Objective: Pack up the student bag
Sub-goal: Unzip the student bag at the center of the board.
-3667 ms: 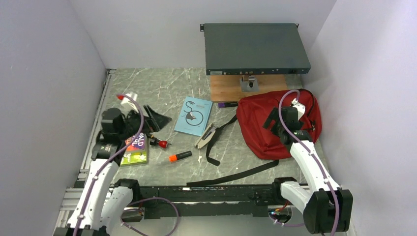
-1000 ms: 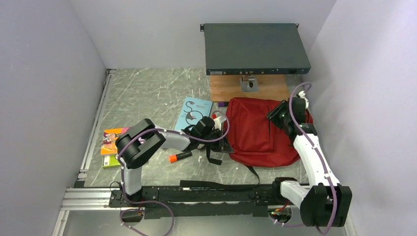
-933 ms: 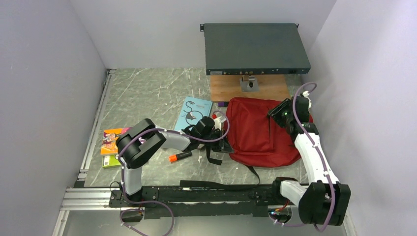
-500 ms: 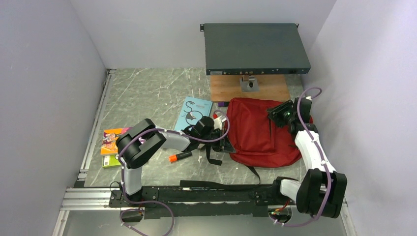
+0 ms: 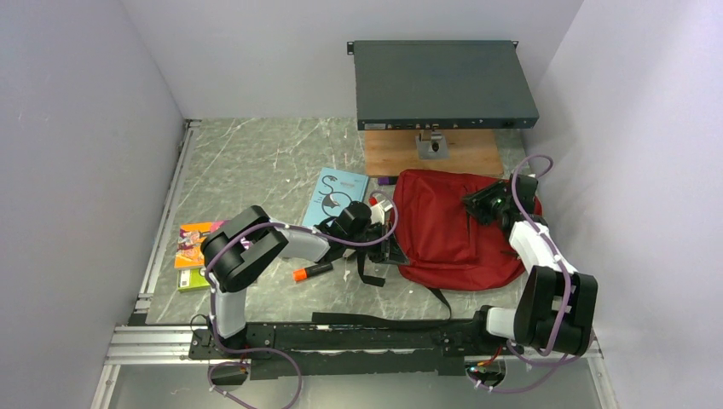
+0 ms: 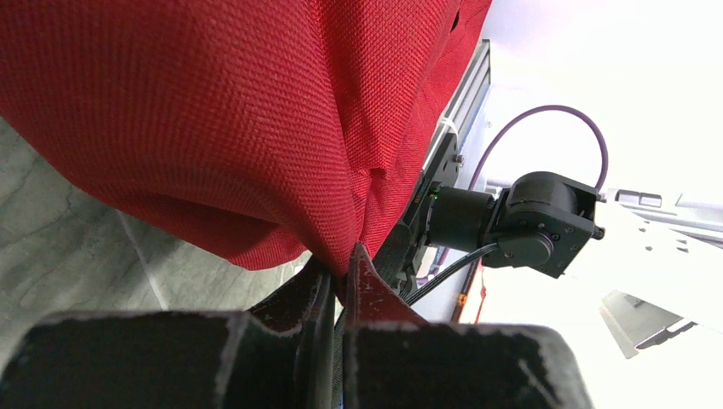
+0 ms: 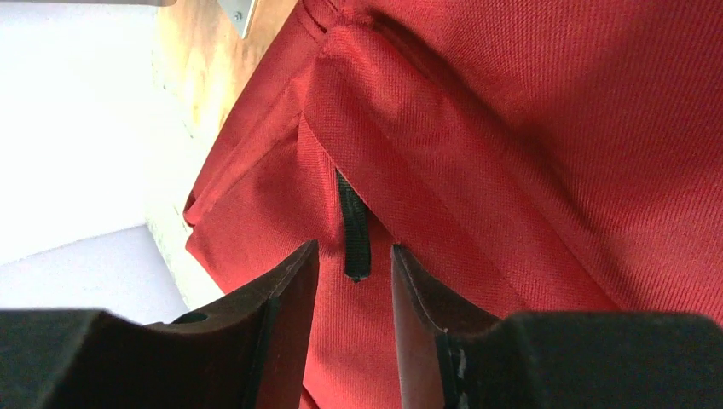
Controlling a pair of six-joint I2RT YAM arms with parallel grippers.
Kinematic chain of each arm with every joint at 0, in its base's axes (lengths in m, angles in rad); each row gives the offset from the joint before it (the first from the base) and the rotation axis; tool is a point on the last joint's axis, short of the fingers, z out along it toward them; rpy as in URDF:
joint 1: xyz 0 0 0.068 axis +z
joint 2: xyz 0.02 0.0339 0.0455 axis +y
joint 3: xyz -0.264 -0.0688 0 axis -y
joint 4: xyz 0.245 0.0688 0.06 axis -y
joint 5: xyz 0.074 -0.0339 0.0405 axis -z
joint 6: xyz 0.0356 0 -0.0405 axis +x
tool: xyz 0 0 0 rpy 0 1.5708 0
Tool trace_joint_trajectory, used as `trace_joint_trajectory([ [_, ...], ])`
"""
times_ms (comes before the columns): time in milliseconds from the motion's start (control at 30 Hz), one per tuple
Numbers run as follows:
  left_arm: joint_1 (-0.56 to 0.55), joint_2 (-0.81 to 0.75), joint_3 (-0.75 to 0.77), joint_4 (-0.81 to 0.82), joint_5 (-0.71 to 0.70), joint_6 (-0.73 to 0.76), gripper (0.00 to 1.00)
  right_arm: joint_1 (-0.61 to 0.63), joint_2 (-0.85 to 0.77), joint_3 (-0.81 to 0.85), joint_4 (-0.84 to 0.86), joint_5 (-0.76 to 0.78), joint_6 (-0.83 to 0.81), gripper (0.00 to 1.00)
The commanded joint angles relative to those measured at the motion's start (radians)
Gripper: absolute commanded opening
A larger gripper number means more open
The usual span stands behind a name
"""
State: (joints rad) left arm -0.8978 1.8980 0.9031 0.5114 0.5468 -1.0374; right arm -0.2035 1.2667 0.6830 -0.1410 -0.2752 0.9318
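The overhead view is showing the student bag (image 5: pixel 443 234) lying flat on the table (image 5: pixel 256 162). The blue booklet (image 5: pixel 335 192) is lying just beside the bag's left edge, the orange marker (image 5: pixel 311 272) is sitting a little further off on that same side, and the wooden board (image 5: pixel 430 154) is lying against the bag's far edge. Both arms are reaching onto the bag, one at its left edge and one at its right part, but this view is giving away nothing about how far either end effector is open.

The wrist views are supplying that. The left end effector (image 6: pixel 339 271) is pinching a fold of the bag's red fabric at the bag's left edge, with its fingers pressing almost together and the cloth bunching between them. Beyond the bag, this view is also catching the right arm's base joint (image 6: pixel 533 221), which the right wrist view is not showing.

The right end effector (image 7: pixel 354 268) is hanging just over the bag's right part, its opening narrow. A black zipper pull (image 7: pixel 352 221) is poking out from under a fabric flap. Its tip is sitting in the gap between the fingertips, with red fabric showing on both sides of it, so nothing is being clamped there.
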Motion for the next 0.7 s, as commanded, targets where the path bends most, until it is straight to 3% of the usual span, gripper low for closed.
trace_joint_trajectory([
  [0,-0.004,-0.001,0.000,0.028,0.021,0.015,0.00,-0.027,0.024,-0.021,0.130,-0.027,-0.013,0.39],
  [100,-0.004,-0.003,0.002,0.012,0.018,0.028,0.00,-0.036,0.044,-0.019,0.168,-0.047,-0.018,0.38],
  [300,-0.003,-0.005,-0.001,-0.002,0.016,0.041,0.00,-0.042,0.068,-0.003,0.200,-0.087,-0.051,0.25],
  [500,-0.004,-0.004,0.009,-0.017,0.012,0.054,0.00,-0.042,0.092,0.006,0.221,-0.144,-0.078,0.19],
  [567,-0.003,-0.005,0.013,-0.024,0.010,0.059,0.00,-0.042,0.094,0.016,0.208,-0.148,-0.098,0.14],
  [633,-0.004,-0.009,0.018,-0.035,0.004,0.068,0.00,-0.042,0.096,0.035,0.159,-0.135,-0.136,0.00],
  [667,-0.003,-0.012,0.019,-0.042,-0.001,0.072,0.00,-0.041,0.092,0.048,0.119,-0.123,-0.163,0.00],
])
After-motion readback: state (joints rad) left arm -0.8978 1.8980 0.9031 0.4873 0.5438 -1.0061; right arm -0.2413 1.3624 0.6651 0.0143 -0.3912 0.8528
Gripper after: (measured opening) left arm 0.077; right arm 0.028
